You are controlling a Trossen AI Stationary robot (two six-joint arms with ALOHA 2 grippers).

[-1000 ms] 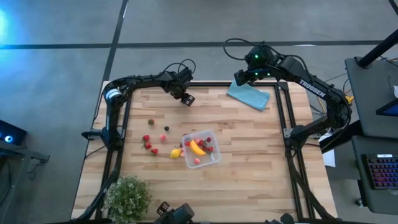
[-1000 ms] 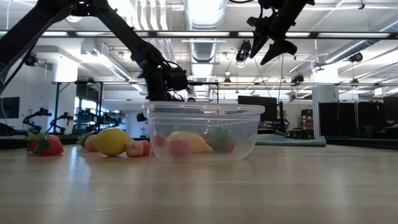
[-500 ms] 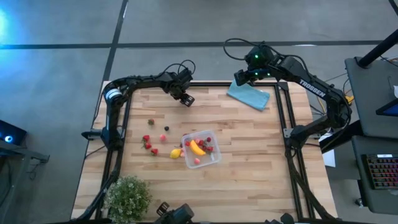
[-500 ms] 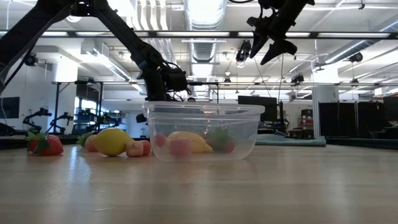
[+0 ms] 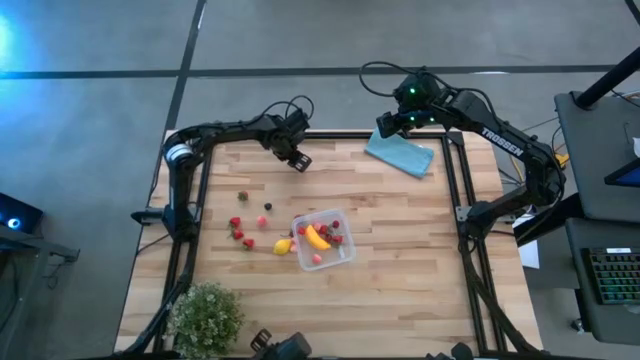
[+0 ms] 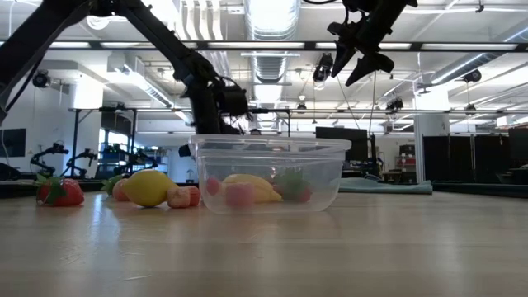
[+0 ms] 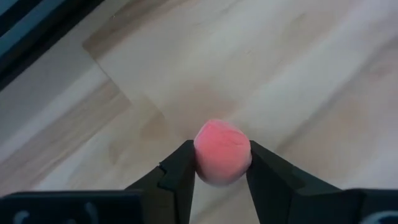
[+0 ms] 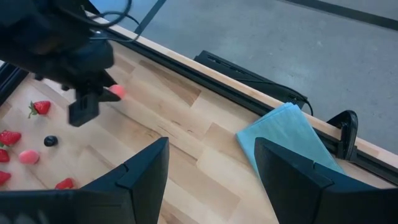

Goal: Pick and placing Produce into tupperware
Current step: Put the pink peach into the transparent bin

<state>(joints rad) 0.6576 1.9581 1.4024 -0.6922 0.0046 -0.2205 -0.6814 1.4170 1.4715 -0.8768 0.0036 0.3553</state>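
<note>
The clear tupperware [image 5: 323,239] stands mid-table with a yellow banana [image 5: 316,238] and red pieces inside. To its left loose produce lies on the wood: a lemon [image 5: 283,246], strawberries [image 5: 238,228], a dark piece [image 5: 267,207]. Near the far edge my left gripper [image 5: 300,160] is shut on a round pink piece [image 7: 222,149]. My right gripper [image 5: 386,126] hangs open high above the table's far right, with nothing between its fingers [image 8: 211,152]. My left gripper pinches the round pink piece by its two opposite sides [image 7: 202,155] between its two fingers [image 7: 180,168]. The fingers come from above, slanting steeply down. Whether the piece still rests on the wood I cannot tell.
A folded teal cloth [image 5: 400,153] lies at the far right, below my right gripper. A leafy green plant [image 5: 205,318] stands at the near left corner. Black frame rails run along the table's left, right and far edges.
</note>
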